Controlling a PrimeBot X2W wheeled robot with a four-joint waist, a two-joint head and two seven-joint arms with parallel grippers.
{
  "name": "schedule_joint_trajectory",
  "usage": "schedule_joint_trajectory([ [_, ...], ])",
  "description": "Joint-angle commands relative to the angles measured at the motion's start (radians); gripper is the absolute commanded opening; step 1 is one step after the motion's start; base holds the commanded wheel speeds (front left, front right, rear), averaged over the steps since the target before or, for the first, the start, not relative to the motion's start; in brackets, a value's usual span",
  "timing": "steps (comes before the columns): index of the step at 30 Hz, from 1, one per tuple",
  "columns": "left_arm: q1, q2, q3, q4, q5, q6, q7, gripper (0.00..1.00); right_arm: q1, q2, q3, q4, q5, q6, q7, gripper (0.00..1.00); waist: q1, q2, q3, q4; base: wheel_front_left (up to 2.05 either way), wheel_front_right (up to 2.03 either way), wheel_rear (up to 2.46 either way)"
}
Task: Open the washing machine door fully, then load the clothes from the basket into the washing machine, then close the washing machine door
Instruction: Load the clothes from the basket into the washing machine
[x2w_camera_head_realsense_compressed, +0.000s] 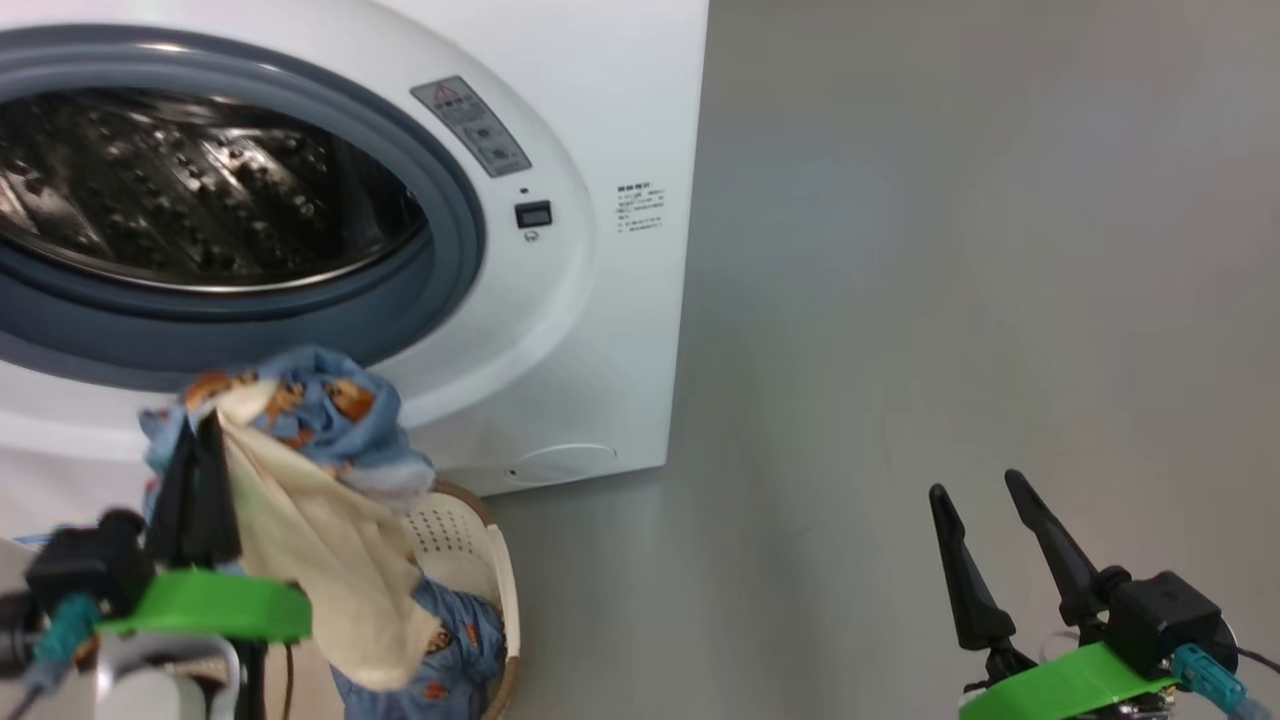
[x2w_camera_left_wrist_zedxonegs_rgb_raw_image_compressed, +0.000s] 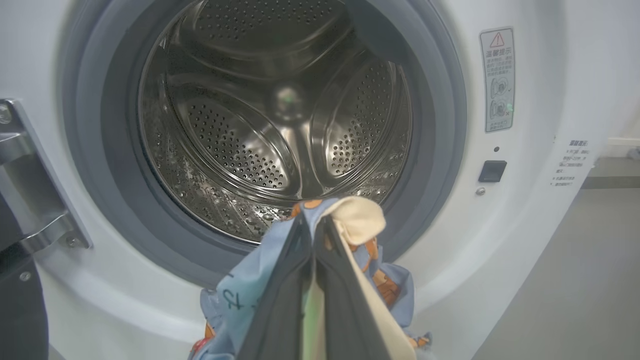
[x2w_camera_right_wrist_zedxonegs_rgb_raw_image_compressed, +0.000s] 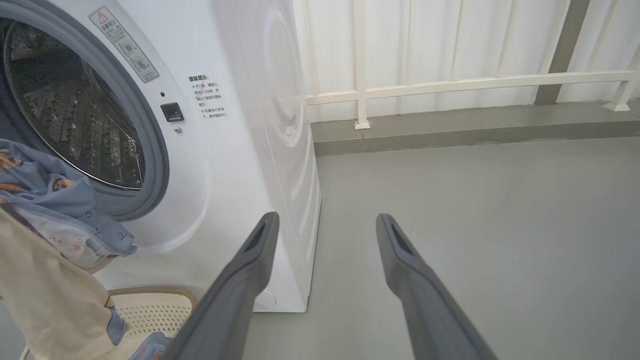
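Head view: the left claw (x2w_camera_head_realsense_compressed: 198, 425) is clamped on the clothes (x2w_camera_head_realsense_compressed: 320, 400), held above the basket (x2w_camera_head_realsense_compressed: 450, 535) before the washing machine (x2w_camera_head_realsense_compressed: 600, 330), ready for loading. The right claw (x2w_camera_head_realsense_compressed: 975, 485) stands apart, idle.
Left wrist view: the clothes face the open drum (x2w_camera_left_wrist_zedxonegs_rgb_raw_image_compressed: 280, 125).
Right wrist view: its fingers (x2w_camera_right_wrist_zedxonegs_rgb_raw_image_compressed: 250, 280) spread over the floor (x2w_camera_right_wrist_zedxonegs_rgb_raw_image_compressed: 475, 200).

Smooth grey floor (x2w_camera_right_wrist_zedxonegs_rgb_raw_image_compressed: 475, 200), white ribbed wall (x2w_camera_right_wrist_zedxonegs_rgb_raw_image_compressed: 450, 40) w/ white rail (x2w_camera_right_wrist_zedxonegs_rgb_raw_image_compressed: 450, 84), grey raised kerb (x2w_camera_right_wrist_zedxonegs_rgb_raw_image_compressed: 450, 125), even light
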Motion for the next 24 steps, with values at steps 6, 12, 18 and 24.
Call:
schedule_joint_trajectory([
  [6,-0.200,0.059,0.035,0.069,-0.013,-0.017,-0.002,0.00,-0.067,-0.005,0.040,-0.016,0.005,0.006,-0.014,1.00,0.0000,0.0000,0.096,-0.052,0.00,0.00,0.00],
  [12,-0.373,0.098,0.035,0.170,-0.012,-0.024,0.010,0.00,-0.104,-0.004,0.050,-0.001,0.004,0.006,-0.028,1.00,0.0000,0.0000,0.166,-0.082,0.00,0.00,0.00],
  [18,-0.532,0.129,0.040,0.276,-0.019,-0.026,0.025,0.00,-0.139,-0.004,0.055,0.011,0.011,0.006,-0.040,1.00,0.0000,0.0000,0.234,-0.103,0.00,0.00,0.00],
  [24,-0.693,0.159,0.059,0.412,-0.044,-0.020,0.054,0.00,-0.169,-0.003,0.055,0.020,0.020,0.006,-0.049,1.00,0.0000,0.0000,0.323,-0.115,0.00,0.00,0.00],
])
